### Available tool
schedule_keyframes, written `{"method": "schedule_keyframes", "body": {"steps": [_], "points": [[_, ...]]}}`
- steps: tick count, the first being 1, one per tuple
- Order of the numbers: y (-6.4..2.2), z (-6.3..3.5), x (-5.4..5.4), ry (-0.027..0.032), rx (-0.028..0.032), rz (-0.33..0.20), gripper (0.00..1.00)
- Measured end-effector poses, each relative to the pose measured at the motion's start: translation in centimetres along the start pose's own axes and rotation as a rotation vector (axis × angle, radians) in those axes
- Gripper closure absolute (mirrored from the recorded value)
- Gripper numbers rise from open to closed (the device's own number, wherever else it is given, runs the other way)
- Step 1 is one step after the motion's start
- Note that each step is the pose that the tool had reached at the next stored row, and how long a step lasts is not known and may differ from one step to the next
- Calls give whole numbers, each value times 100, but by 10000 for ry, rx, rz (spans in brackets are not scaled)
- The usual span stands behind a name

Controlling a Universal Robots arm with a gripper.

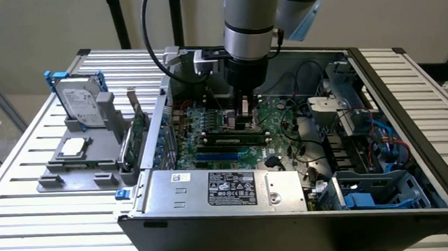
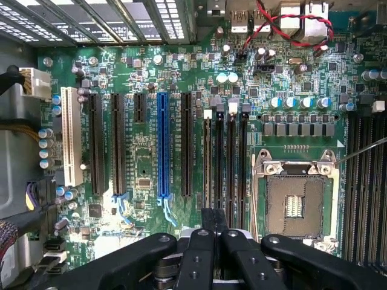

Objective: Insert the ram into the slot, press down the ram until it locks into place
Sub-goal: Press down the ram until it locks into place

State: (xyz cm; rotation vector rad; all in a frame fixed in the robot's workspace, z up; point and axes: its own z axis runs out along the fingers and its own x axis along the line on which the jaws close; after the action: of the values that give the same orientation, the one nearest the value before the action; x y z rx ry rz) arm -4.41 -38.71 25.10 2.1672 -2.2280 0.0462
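Ram [image 1: 232,137] stands on edge in the bank of black memory slots [image 2: 231,160] mid-mobo. It lies crosswise in the exterior view, w/ the blue slot [image 2: 162,145] near it on the PSU side. Round it, big to small: slatted aluminium table [image 1: 27,187] carries an open black PC case [image 1: 291,231]. UR arm [image 1: 248,26] drops straight down into the case. Green mobo [image 2: 142,130] covers the case floor, and a silver PSU [image 1: 174,191] w/ a label sits at the case's near corner on the exterior view's left. Outside the case, on that side, a grey fixture tray [image 1: 58,168] holds an HDD [image 1: 80,101] upright, a green expansion card [image 1: 136,136] on edge next to the case wall, and a CPU [image 1: 73,146] lying flat. Gripper [image 2: 214,214]: black fingers pressed together pad to pad, tips low over the slot bank, just above the ram; touching or not, can't tell. In the wrist view the four slots run parallel, between the blue slot and the metal-framed CPU socket [image 2: 294,202]; which one holds the ram can't be made out there. White PCI slot [image 2: 71,136] sits well apart, past the black expansion slots. Red-black twisted wires [image 2: 290,24] lie by the rear ports.
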Motion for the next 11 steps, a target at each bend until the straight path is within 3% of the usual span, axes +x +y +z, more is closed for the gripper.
{"method": "schedule_keyframes", "body": {"steps": [11], "points": [[0,-1,0,1,-1,0,89]]}}
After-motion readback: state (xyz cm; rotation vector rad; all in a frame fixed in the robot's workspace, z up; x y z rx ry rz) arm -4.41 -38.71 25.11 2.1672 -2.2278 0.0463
